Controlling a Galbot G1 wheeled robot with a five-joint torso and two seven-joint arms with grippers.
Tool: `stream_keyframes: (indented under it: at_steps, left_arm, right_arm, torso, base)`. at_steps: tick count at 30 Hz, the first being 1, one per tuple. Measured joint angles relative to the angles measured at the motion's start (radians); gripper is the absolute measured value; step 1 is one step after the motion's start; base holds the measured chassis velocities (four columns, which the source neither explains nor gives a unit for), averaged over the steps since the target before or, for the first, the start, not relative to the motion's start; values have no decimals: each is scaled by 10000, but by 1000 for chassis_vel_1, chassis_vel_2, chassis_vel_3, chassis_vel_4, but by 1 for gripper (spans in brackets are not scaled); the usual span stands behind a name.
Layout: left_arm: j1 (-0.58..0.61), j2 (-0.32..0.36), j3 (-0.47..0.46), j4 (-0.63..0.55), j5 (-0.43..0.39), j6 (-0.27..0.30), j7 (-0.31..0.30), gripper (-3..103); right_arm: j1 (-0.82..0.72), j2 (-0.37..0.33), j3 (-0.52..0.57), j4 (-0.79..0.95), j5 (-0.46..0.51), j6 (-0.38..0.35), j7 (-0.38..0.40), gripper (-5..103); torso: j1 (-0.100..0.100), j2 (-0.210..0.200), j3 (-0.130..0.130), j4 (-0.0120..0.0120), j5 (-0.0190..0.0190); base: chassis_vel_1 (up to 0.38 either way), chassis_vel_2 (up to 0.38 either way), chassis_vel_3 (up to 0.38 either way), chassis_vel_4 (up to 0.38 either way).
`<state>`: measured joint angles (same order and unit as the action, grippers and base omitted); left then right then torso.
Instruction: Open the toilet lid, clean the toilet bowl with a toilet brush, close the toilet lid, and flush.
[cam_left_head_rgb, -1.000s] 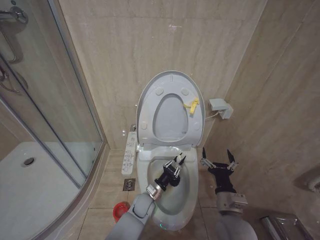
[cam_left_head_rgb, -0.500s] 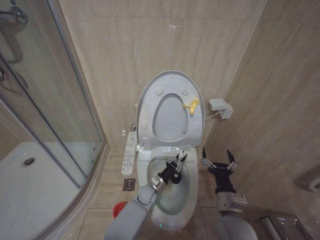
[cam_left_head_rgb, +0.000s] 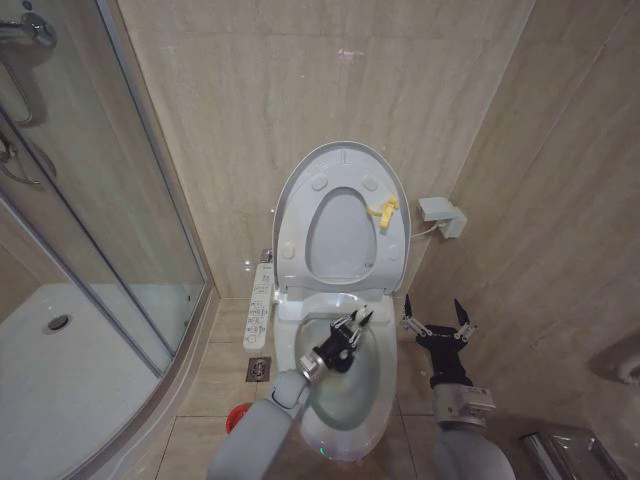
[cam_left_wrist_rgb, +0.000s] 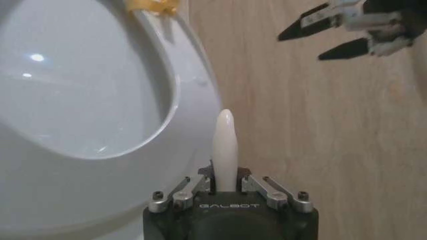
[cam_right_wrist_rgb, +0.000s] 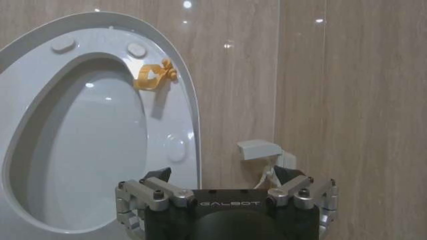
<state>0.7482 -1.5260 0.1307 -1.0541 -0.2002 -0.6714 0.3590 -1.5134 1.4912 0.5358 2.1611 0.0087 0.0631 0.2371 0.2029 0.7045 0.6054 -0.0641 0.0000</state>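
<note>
left pincer (cam_left_head_rgb: 352, 322) edged back | grips toilet brush (cam_left_wrist_rgb: 224, 150) | inside toilet bowl (cam_left_head_rgb: 385, 372) rim

My arms: grey rounded shells, silver wrist collars. My left gripper (cam_left_head_rgb: 352, 325) and right gripper (cam_left_head_rgb: 436, 318): black bodies, silver screwed finger links, black pointed tips, white GALBOT lettering.

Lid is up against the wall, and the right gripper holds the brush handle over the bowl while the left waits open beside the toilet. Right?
Arms swapped. In the head view the left gripper holds the toilet brush over the toilet bowl; the right gripper waits open beside it. The toilet lid is up.
</note>
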Motion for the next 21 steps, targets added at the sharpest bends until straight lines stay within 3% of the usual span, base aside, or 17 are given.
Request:
stream_keyframes:
  at_steps: [6,11,16,21]
  left_arm:
    - [46,-62,-11,694,-8,-19,155,20]
    - [179,163,-278,514,-9,45,157,20]
    - [747,435,-730,-772,12,149,61,20]
    - [1622,943,-990,-2706,32,545,-421,20]
  right_arm:
    - [0,0,0,0,0,0,0,100]
    - [0,0,-1,0,0,0,0,100]
    - [0,0,0,0,0,0,0,100]
    - [0,0,0,0,0,0,0,100]
  torso:
    - [0,0,0,1,-2]
    - [0,-1,1,5,0]
    - [0,0,0,-1,-1]
    - [0,0,0,0,-2]
  base:
    - [0,0,0,0]
    - [0,0,0,0]
    - [0,0,0,0]
    - [0,0,0,0]
